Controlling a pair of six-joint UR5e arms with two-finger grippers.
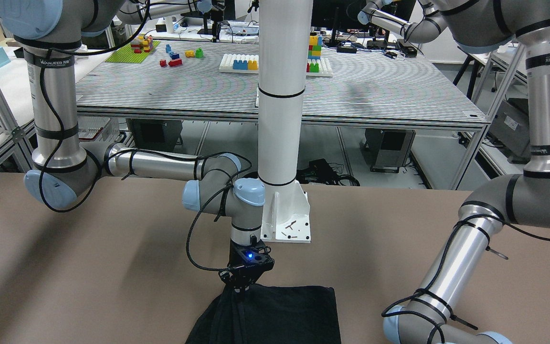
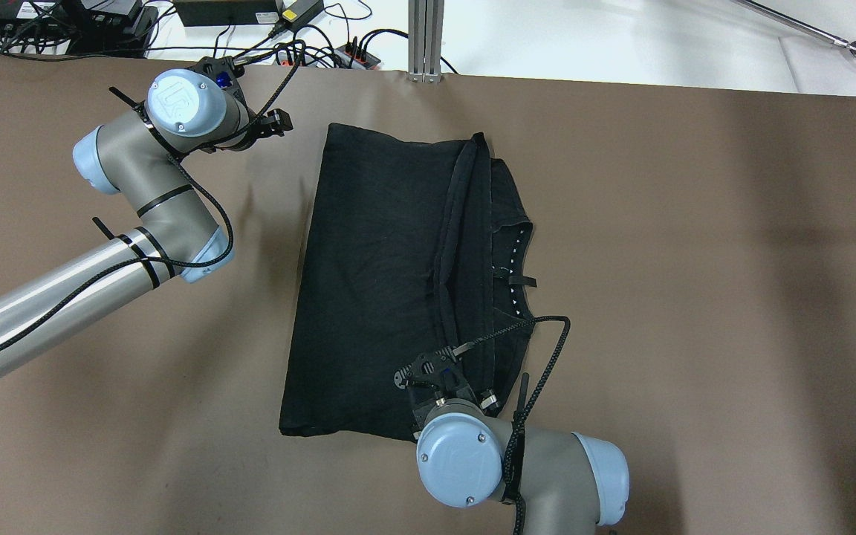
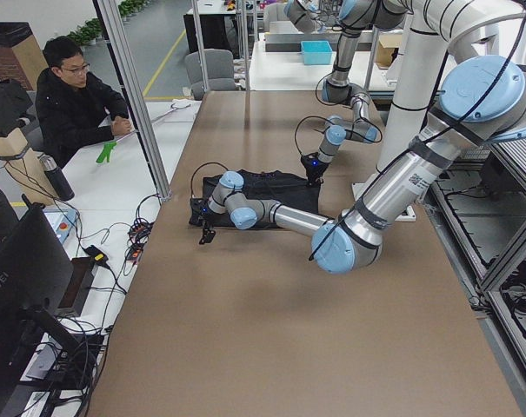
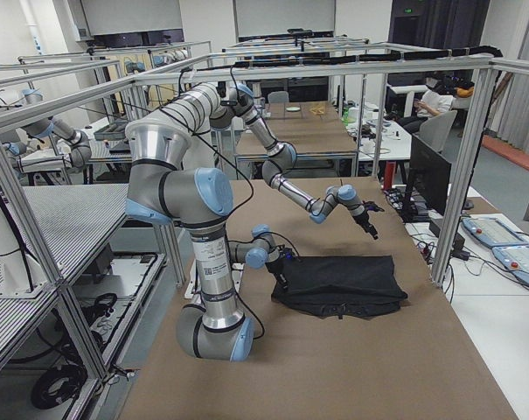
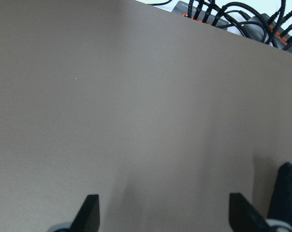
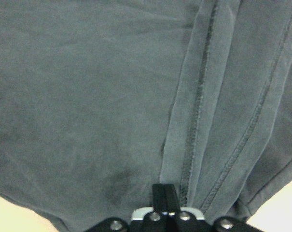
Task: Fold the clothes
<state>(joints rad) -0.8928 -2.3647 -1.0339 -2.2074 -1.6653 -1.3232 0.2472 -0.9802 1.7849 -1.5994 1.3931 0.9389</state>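
The clothes are one black fabric piece lying mid-table, folded, with a hemmed flap and the waistband toward its right side. My right gripper is at the garment's near edge, shut on the hemmed fold; the right wrist view shows its fingers pressed together on the fabric. In the front-facing view that gripper pinches the cloth slightly up into a peak. My left gripper hovers open over bare table left of the garment's far corner, its fingertips spread wide with nothing between them.
The white pillar's base plate is bolted at the table's robot side. Cables and a power strip lie just past the far edge, by an aluminium post. A person sits beyond that edge.
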